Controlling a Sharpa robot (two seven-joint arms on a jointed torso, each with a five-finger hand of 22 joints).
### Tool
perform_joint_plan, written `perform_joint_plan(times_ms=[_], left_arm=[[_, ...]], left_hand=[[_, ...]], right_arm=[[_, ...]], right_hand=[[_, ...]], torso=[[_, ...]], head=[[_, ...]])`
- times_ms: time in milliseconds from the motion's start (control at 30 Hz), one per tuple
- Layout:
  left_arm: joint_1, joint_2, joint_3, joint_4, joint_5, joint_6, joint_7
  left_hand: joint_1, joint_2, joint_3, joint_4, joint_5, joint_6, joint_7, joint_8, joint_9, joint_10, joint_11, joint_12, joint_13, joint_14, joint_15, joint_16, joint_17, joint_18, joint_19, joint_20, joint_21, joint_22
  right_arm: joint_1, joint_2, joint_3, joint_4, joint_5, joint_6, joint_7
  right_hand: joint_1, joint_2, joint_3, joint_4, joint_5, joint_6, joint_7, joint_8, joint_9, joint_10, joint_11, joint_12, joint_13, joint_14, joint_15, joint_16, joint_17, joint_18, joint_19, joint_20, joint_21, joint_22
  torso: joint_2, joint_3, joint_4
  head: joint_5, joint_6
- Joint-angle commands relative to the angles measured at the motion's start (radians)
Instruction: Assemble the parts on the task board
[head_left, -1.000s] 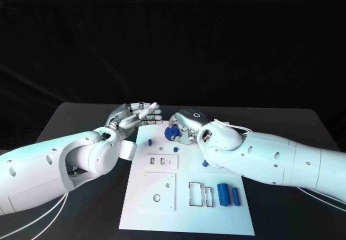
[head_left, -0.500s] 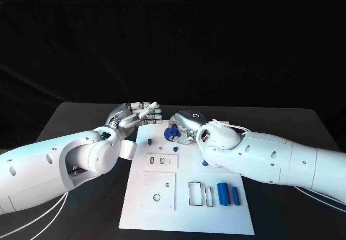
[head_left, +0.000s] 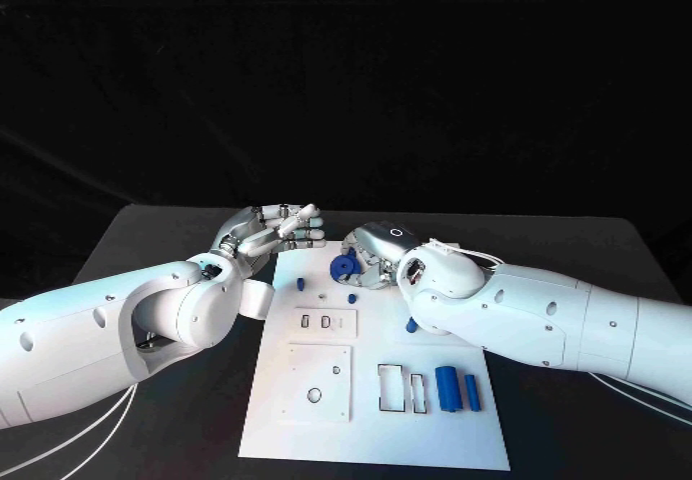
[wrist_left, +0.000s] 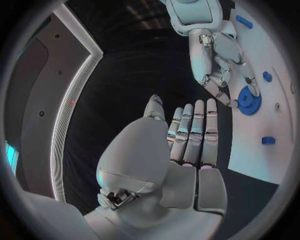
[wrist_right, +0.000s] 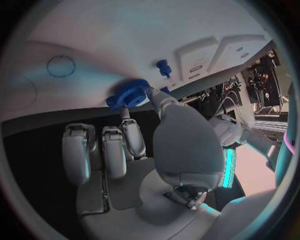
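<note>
Right hand (head_left: 378, 252) pinches the blue gear (head_left: 343, 266) at the far end of the white board (head_left: 378, 430), just above its surface. My worry: the fingertip hold looks thin, so the gear could tilt and jam or slip. Left hand (head_left: 274, 232) hovers beside the board, fingers straight, holding nothing.

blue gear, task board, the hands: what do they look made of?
Blue gear: looks like moulded plastic, matte, evenly coloured with crisp teeth.
Task board: flat white plate, probably plastic or painted sheet; low gloss, clean cut slots.
Right hand and left hand: silvery satin shells; metal or coated plastic, cannot tell which.
</note>
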Motion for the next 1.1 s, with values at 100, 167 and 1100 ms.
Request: perform_joint_plan(times_ms=[100, 167, 1100], left_arm=[[0.002, 0.0, 0.001, 0.003, 0.002, 0.015, 0.006], [0.002, 0.0, 0.001, 0.003, 0.002, 0.015, 0.006], [0.001, -0.002, 0.001, -0.04, 0.002, 0.02, 0.012]], left_hand=[[0.002, 0.01, -0.008, 0.0, -0.005, -0.006, 0.014, -0.007, 0.001, -0.006, 0.002, -0.003, 0.0, -0.007, 0.003, -0.007, 0.001, 0.007, -0.005, 0.004, -0.005, -0.001], [0.002, 0.01, -0.008, 0.0, -0.005, -0.006, 0.014, -0.007, 0.001, -0.006, 0.002, -0.003, 0.0, -0.007, 0.003, -0.007, 0.001, 0.007, -0.005, 0.004, -0.005, -0.001], [0.001, 0.009, -0.011, 0.0, -0.004, -0.008, 0.014, -0.007, 0.002, -0.007, 0.003, -0.003, 0.0, -0.008, 0.003, -0.009, 0.003, 0.007, -0.006, 0.004, -0.005, -0.002]], right_arm=[[-0.001, -0.007, 0.0, 0.001, 0.038, 0.04, 0.016], [-0.001, -0.01, 0.0, 0.001, 0.044, 0.044, 0.017], [0.041, -0.352, 0.006, 0.207, 0.487, -0.007, 0.241]], right_hand=[[-0.016, 0.011, -0.024, 0.032, 0.015, 0.021, -0.004, 0.015, -0.001, 0.014, -0.003, 0.014, 0.04, 0.106, 0.004, 0.006, 0.263, -0.015, 0.03, 0.003, 0.004, 0.18], [-0.018, 0.013, -0.025, 0.037, 0.016, 0.024, -0.004, 0.016, -0.001, 0.016, -0.003, 0.016, 0.041, 0.106, 0.004, 0.006, 0.263, -0.015, 0.03, 0.003, 0.005, 0.181], [0.106, 0.008, 0.043, 0.001, 0.024, 0.009, 0.001, 0.01, -0.018, 0.007, -0.001, 0.012, 0.037, 0.106, 0.005, 0.006, 0.263, -0.004, 0.0, 0.002, -0.039, 0.153]], torso=[[0.0, 0.0006, 0.0002], [0.0, 0.0005, 0.0001], [-0.022, 0.0058, -0.0244]], head=[[0.0, -0.002], [0.0, -0.002], [0.002, -0.005]])
